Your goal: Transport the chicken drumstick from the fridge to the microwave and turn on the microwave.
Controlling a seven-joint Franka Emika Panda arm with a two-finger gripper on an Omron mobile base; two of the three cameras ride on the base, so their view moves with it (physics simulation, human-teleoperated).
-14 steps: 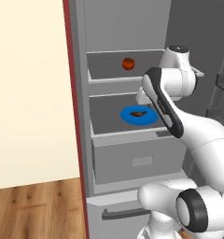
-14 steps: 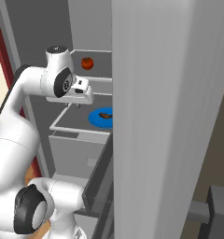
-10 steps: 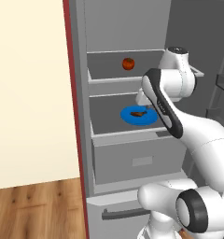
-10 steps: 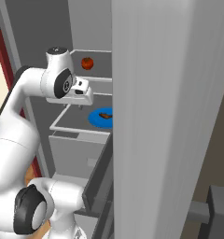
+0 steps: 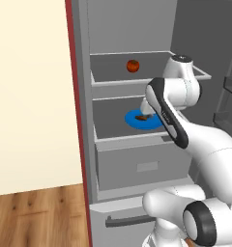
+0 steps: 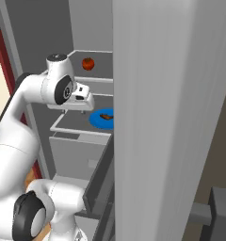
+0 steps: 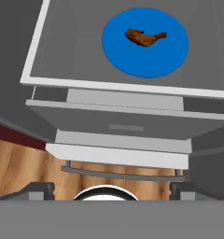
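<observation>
Arm barely shifted in the last half second, hand hovering at the fridge point(image 5: 84, 144) shelf front. Fingers point(image 7: 39, 190) spread wide, empty. Chicken drumstick point(image 7: 144, 37) sits untouched on the blue plate point(image 7: 146, 58); the reach in remains.

In the left base view, the right part of the blue plate point(image 5: 137, 120) is covered by the white arm, and the gripper itself is partly hidden behind the arm's links. In the right base view, the right side of the plate point(image 6: 100, 121) and the rest of the fridge point(image 6: 53, 42) interior are blocked by the open door point(image 6: 171, 117), whose top and bottom are cut off by the picture's edges. The chicken drumstick point(image 6: 106, 116) is seen there too small for its shape to be told. In the hand view, the fridge point(image 7: 123, 116) is cropped at the top and on both sides, and the finger tips point(image 7: 37, 190) are cut by the bottom edge.
</observation>
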